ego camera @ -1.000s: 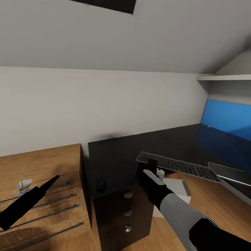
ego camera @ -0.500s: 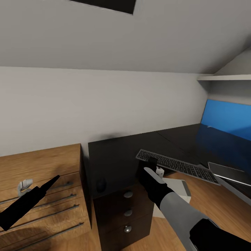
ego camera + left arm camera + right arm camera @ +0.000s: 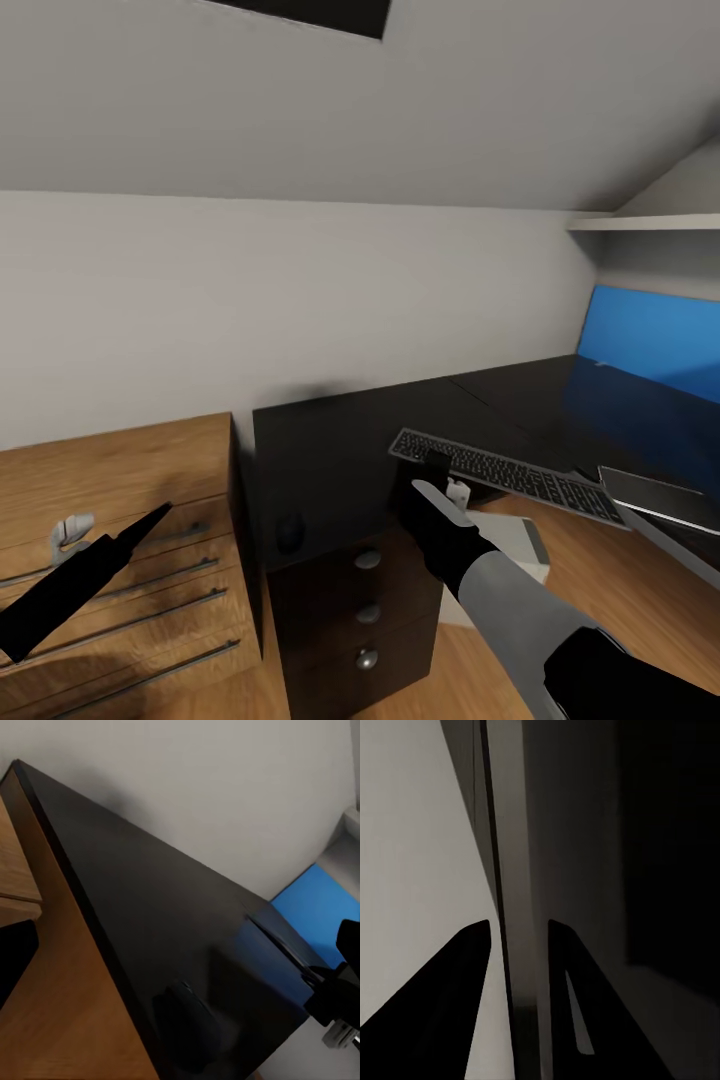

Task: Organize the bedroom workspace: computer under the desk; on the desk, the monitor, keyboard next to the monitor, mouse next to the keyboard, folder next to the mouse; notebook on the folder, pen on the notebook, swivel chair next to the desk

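The right pincer (image 3: 437, 478) grips the near end of a slim grey keyboard with dark keys (image 3: 505, 471), its two dark fingers (image 3: 472, 967) clamped on the thin edge. The keyboard hangs at the front edge of the glossy black table (image 3: 340, 450), jutting past it. A small dark rounded mouse (image 3: 290, 531) sits near the table's corner, beside a light wooden dresser (image 3: 110, 480). The left pincer (image 3: 150, 522) hovers over the dresser; its grip cannot be judged.

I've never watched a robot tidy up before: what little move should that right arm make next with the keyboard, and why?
Probably lower it a touch. The right gripper holds the keyboard by its near end, fingers on either side of its thin edge. The keyboard hangs over the desk, apparently not flat on it yet.
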Available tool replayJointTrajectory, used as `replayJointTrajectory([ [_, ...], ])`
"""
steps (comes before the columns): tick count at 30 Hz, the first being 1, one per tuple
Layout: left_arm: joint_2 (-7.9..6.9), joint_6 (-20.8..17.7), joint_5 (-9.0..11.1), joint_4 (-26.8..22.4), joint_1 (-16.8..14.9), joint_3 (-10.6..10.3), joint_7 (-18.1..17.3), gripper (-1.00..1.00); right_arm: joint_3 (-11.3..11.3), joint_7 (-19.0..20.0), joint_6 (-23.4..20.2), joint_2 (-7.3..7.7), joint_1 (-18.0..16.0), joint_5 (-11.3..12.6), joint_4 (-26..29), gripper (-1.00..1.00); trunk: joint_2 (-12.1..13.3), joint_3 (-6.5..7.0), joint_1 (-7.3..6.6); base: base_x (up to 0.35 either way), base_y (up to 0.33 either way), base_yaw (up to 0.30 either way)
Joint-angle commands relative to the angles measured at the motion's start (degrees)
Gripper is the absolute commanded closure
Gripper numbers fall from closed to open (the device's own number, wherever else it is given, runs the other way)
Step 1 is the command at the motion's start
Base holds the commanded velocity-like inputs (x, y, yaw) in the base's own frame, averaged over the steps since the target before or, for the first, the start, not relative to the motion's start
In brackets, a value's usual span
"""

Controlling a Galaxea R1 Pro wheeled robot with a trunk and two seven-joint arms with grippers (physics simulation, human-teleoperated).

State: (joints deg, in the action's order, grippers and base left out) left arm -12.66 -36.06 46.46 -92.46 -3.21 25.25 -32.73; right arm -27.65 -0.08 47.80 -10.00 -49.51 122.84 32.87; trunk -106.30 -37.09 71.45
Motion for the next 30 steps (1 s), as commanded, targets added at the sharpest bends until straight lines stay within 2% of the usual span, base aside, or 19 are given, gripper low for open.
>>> replayJointTrajectory([
  [1, 0.0, -0.41, 0.32, 0.0, -0.04, 0.05, -0.05, -1.0, -0.2, 0.0, 0.28, 0.0, -0.06, 0.12, -0.01, 1.0, -0.03, -0.06, 0.01, 0.206, 0.087, 0.0],
  [20, 0.09, -0.41, 0.39, 0.0, -0.04, -0.09, -0.05, -1.0, -1.34, -0.15, 0.06, 0.0, -0.06, 0.12, -0.16, 1.0, -0.03, -0.06, 0.01, 0.032, 0.012, 0.0],
  [22, 0.09, -0.41, 0.39, 0.0, -0.04, -0.13, -0.05, -1.0, -1.93, -0.16, 0.07, 0.0, -0.06, 0.12, -0.14, 1.0, -0.03, -0.06, 0.01, 0.0, 0.0, 0.0],
  [26, 0.09, -0.41, 0.39, 0.0, -0.04, -0.19, -0.05, -1.0, -4.77, -0.16, 0.02, 0.0, -0.06, 0.18, -0.1, 1.0, -0.03, -0.06, 0.01, 0.0, 0.0, 0.0],
  [30, 0.09, -0.41, 0.39, 0.0, -0.04, -0.2, -0.05, -1.0, -5.59, -0.18, -0.04, 0.0, -0.06, 0.2, -0.09, 1.0, -0.03, -0.06, 0.01, 0.0, 0.0, 0.0],
])
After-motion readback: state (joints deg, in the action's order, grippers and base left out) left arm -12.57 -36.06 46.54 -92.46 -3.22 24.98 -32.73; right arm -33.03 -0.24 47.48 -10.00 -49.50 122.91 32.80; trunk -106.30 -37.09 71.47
